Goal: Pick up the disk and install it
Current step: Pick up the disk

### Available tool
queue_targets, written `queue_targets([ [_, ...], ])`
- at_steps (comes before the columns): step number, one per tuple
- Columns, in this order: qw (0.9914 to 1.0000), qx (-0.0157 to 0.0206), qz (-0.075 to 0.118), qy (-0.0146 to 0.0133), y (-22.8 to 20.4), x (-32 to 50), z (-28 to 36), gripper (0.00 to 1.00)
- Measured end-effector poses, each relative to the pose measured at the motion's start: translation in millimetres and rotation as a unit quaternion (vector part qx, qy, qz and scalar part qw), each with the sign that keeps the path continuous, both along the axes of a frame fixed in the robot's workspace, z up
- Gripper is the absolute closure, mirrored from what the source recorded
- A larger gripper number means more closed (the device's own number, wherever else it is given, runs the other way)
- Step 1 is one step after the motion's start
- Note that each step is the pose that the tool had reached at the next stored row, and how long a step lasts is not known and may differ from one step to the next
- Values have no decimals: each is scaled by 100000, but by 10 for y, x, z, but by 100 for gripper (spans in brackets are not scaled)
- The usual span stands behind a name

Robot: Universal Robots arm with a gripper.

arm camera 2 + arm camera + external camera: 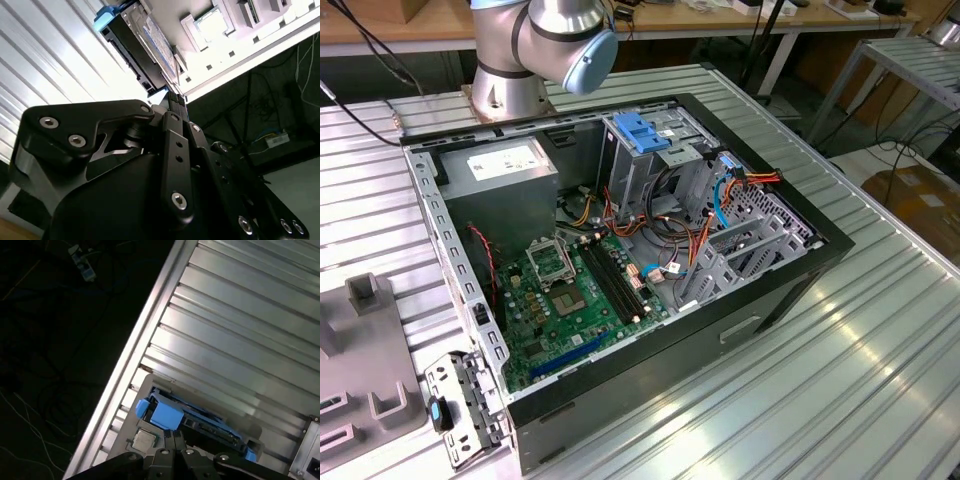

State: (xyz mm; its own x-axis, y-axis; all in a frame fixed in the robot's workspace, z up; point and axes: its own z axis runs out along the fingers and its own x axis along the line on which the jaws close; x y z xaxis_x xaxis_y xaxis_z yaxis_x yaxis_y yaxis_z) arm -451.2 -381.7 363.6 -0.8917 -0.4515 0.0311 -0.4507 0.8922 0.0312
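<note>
A ribbed metal table (pixel 840 380) carries the open computer case (pixel 790 270), its drive cage (pixel 642 150) well apart from the work. The disk (pixel 142 47) stands on edge in a grey holder (pixel 175 15) near the table's edge, beside a processor chip (pixel 212 25). In both wrist views the gripper (pixel 176 97) hovers well above the disk. The jaws are shut, with nothing between them.

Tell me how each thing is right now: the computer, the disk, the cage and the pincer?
computer case: on the table, cover off, insides showing.
drive cage: upright inside the case, blue latch on top.
disk: outside the case, in a grey holder, not yet installed.
pincer: well above the disk; shut, gripping nothing.
</note>
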Motion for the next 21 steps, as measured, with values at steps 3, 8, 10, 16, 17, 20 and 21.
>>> queue_targets([
  [3,99916,-1,4090,0,0,0,0,89],
  [8,99634,0,8547,-6,0,0,-1,89],
  [10,99557,0,9398,-14,0,0,-1,89],
  [16,99546,16,9520,-23,0,0,-1,89],
  [17,99546,21,9519,-21,0,0,0,89],
  [20,99546,35,9521,-23,0,0,-1,89],
  [21,99541,38,9570,-25,0,0,-1,89],
])
